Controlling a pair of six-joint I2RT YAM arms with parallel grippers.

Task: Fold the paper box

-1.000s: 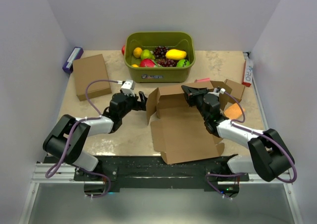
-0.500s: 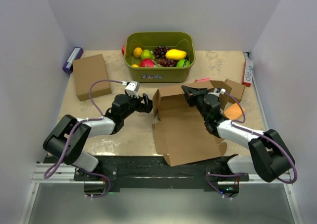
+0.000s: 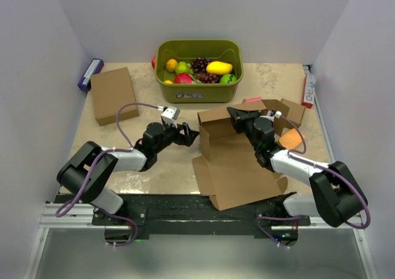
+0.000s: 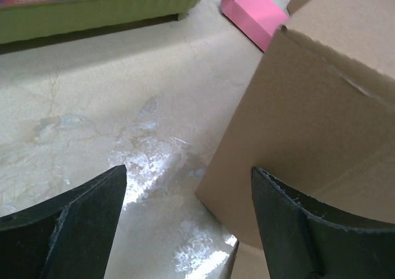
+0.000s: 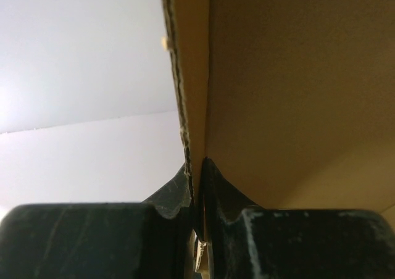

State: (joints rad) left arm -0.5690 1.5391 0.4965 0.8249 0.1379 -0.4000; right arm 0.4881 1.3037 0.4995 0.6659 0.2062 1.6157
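We are pinching the raised back wall of the paper box (image 3: pixel 237 168) between our right fingers (image 5: pixel 80 242), while our left fingers (image 4: pixel 74 223) are hovering spread at its left wall. The box is sitting mid-worktop (image 3: pixel 176 168), its front flap lying flat toward us.

The beige table (image 3: pixel 166 175) carries the paper box (image 3: pixel 234 174), a green fruit tub (image 3: pixel 199 94) and a flat cardboard rectangle (image 3: pixel 113 95).

This looks like a robotics lab cell: plain white walls (image 3: pixel 37 75) box in a marbled counter (image 3: pixel 160 168). A left arm (image 3: pixel 120 157) and a right arm (image 3: pixel 293 163) stand on a metal rail (image 3: pixel 55 216) at its near edge.
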